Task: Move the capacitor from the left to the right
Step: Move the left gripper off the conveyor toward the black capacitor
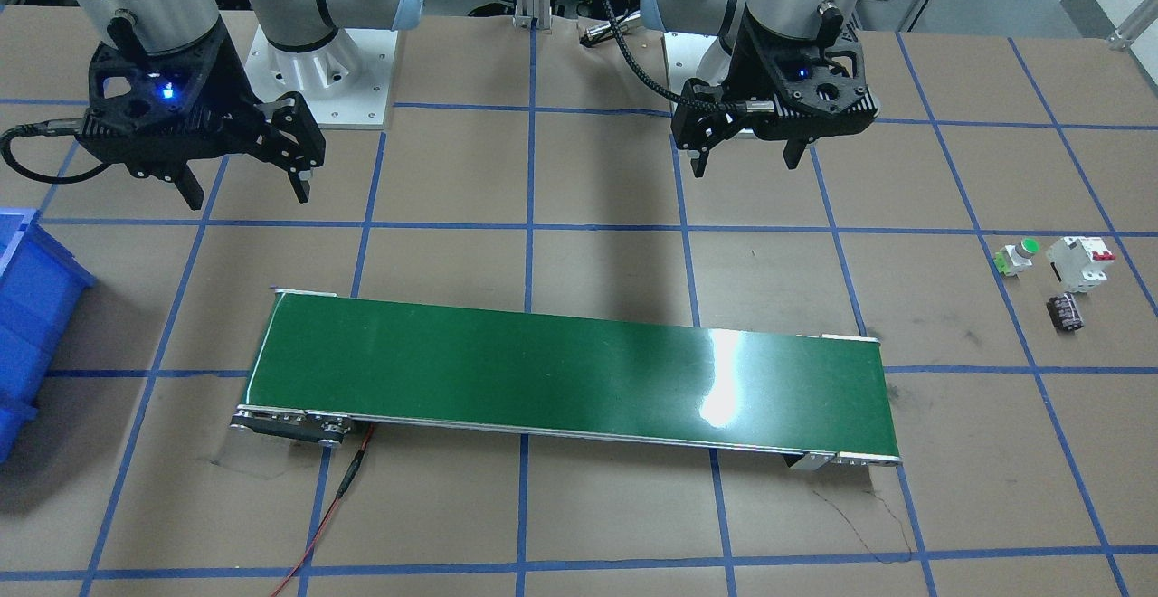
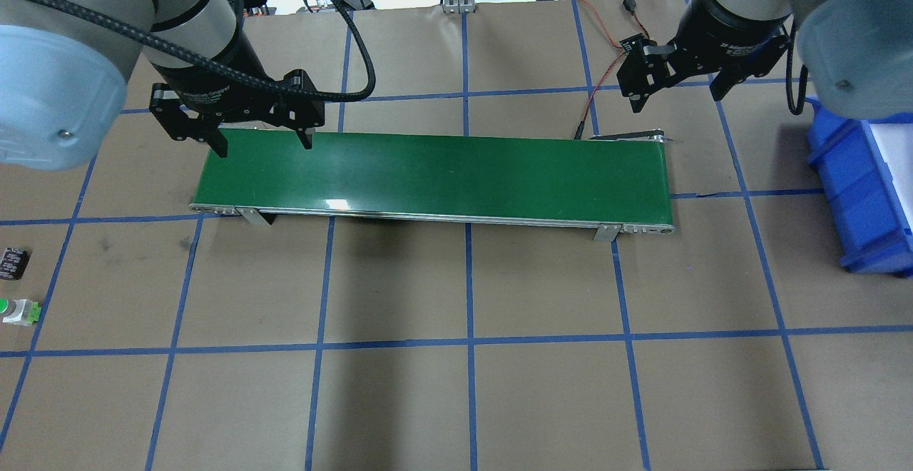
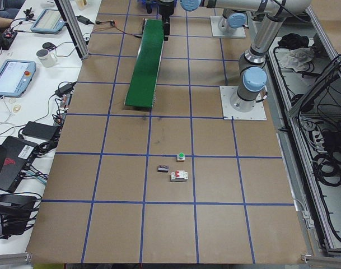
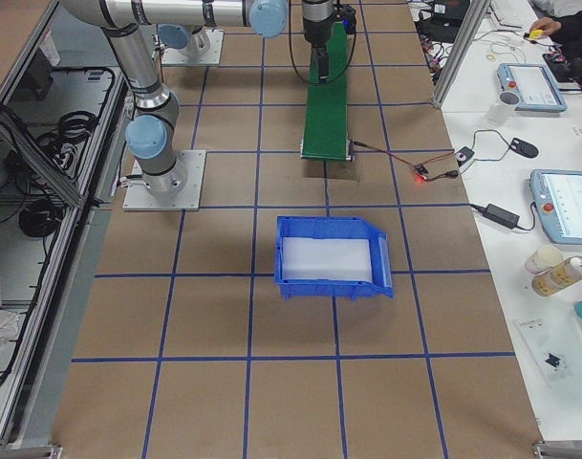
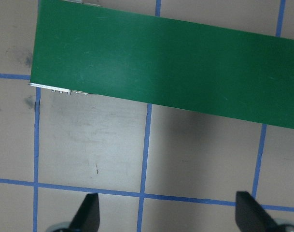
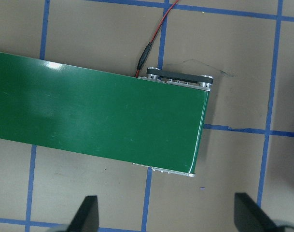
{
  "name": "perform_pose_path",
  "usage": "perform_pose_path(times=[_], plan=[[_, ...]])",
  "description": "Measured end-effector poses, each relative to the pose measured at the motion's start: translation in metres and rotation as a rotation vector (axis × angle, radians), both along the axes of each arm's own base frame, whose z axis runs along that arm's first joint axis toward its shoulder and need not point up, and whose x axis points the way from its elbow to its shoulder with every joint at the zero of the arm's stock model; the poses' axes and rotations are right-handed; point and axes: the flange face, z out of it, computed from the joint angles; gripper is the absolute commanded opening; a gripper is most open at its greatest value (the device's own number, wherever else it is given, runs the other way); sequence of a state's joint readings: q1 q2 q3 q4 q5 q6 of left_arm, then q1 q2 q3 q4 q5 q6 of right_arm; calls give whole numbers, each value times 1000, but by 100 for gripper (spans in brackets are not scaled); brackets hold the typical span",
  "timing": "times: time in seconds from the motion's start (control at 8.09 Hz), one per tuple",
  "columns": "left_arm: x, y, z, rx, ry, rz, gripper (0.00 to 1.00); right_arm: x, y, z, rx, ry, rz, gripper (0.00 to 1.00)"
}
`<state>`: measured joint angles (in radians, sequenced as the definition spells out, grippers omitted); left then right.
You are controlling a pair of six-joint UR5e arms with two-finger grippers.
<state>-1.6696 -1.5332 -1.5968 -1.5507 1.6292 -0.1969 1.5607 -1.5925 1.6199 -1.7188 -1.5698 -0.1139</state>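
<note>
The capacitor (image 1: 1065, 313) lies on the surface's (image 1: 588, 525) left side, just beside the white breaker (image 1: 1079, 262). The left hand (image 1: 747, 163) and right hand (image 1: 247, 195) hang spread wide, holding nothing, toward the robot-side edge.

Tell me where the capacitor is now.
The capacitor lies on the table near the front-facing view's right edge, on the robot's left side, just below the white breaker and right of the green-capped push button.

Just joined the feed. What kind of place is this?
Probably a robotics lab workcell: a tape-gridded table with the left arm and right arm bolted on, a small green conveyor, and operator benches with tablets alongside.
</note>
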Motion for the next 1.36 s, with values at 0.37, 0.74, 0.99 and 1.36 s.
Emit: perform_pose_path(times=[0.37,0.74,0.99,1.36], plan=[[3,0,3,-13,0,1,100,0,0,0,0,1,1,100],[71,-30,2,-22,-9,-23,100,0,1,0,2,1,-1,100],[162,-52,-14,20,-14,-5,100,0,1,0,2,1,-1,100],[303,-62,-46,60,-14,-8,100,0,1,0,2,1,-1,100]])
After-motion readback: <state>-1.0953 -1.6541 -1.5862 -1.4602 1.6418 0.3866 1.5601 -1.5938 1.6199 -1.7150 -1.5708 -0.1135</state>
